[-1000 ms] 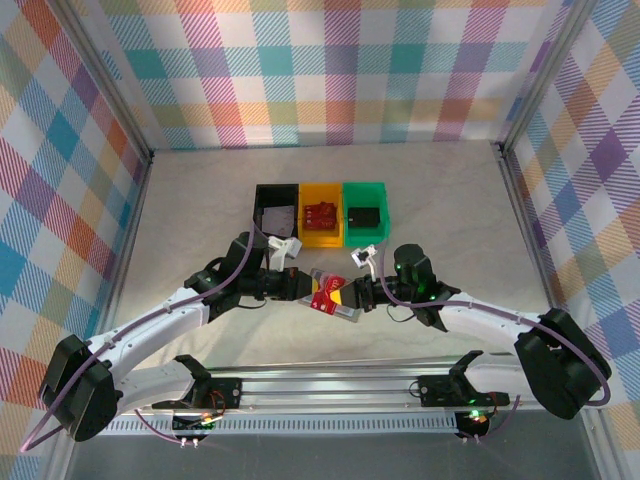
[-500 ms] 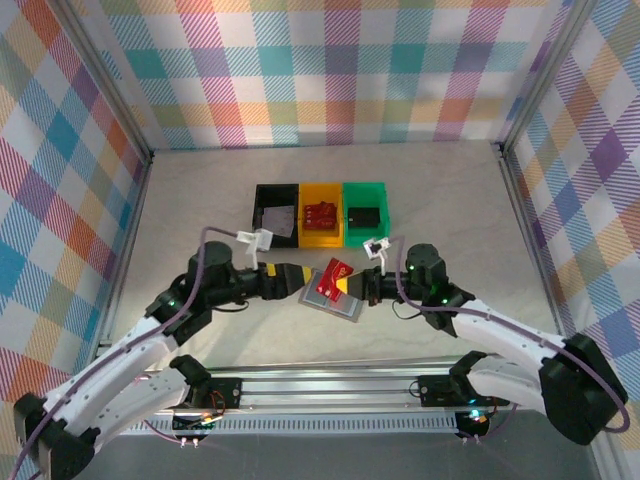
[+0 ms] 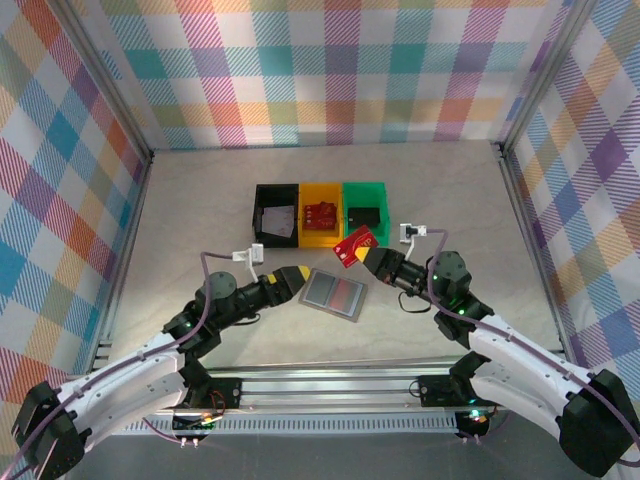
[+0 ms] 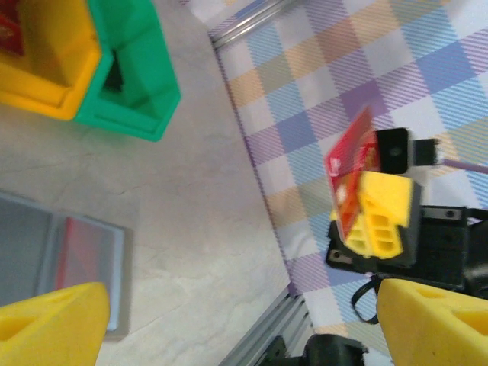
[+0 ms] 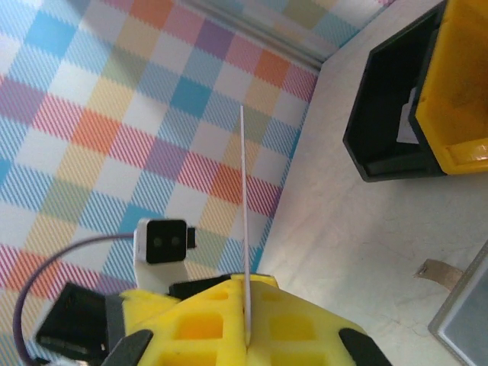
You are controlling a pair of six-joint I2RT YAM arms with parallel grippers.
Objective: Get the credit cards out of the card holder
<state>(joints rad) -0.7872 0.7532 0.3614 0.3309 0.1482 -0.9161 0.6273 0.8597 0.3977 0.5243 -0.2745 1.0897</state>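
Observation:
The grey card holder lies open and flat on the table, with a reddish card showing in its right panel. My right gripper is shut on a red credit card, held in the air above and right of the holder. The right wrist view shows that card edge-on between the shut yellow fingers. My left gripper stands open at the holder's left edge with nothing in it. In the left wrist view the holder is at the left, and the red card sits in the right gripper.
Behind the holder stand three bins in a row: black, yellow and green, each with a small item inside. Checkered walls enclose the table. A metal rail runs along the near edge.
The right gripper pulled the red card out of the holder and carried it up and to the right. The left gripper drew back to the left. The holder now lies flat.

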